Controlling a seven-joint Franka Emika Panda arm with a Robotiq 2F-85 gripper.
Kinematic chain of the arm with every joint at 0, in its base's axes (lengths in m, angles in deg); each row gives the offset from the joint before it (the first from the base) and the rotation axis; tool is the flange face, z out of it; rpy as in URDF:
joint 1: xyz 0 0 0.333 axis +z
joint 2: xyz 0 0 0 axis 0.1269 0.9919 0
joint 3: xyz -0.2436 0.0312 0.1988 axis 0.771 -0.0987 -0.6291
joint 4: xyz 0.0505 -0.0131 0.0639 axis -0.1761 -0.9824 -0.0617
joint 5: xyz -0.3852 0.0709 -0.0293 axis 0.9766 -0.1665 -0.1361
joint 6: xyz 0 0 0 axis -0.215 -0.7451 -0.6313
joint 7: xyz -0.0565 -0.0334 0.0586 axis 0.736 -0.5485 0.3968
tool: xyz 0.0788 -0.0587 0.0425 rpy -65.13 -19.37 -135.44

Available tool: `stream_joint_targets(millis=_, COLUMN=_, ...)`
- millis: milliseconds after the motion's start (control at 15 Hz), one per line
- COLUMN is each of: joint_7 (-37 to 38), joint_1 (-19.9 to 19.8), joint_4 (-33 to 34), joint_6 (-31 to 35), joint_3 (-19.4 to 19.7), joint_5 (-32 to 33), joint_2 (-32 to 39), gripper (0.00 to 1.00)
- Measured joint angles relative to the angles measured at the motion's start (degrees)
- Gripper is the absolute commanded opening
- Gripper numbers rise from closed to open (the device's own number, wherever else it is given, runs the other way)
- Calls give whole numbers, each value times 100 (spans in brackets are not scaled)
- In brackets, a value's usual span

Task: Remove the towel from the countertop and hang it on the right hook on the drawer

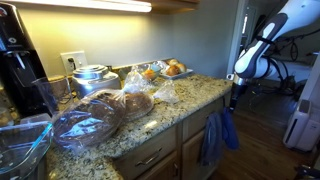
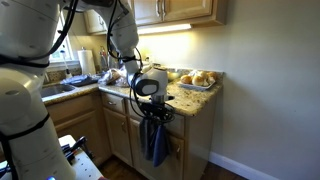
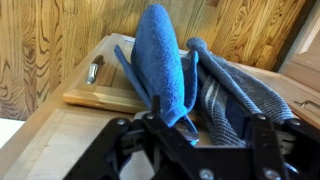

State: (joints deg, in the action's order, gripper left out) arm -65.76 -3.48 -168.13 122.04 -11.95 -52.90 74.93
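The deep royal-blue towel hangs down the wooden cabinet front below the countertop. Its lower tip lies by a shiny metal handle. In both exterior views it hangs from the drawer at the counter's end. My gripper is right in front of it, with its fingers spread wide on either side and nothing pinched between them. In both exterior views the gripper is at the counter's edge, just above the hanging cloth.
A paler slate-blue towel hangs beside the royal-blue one. A drawer handle shows nearby. On the counter are bagged bread, a tray of rolls, a coffee maker and a glass container.
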Motion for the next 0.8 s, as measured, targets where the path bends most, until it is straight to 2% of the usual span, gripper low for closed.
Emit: stream_joint_targets(millis=800, joint_7=24, joint_1=-79, joint_4=-941, joint_6=-628, joint_3=-16, joint_5=-36, joint_2=-1585, gripper=100)
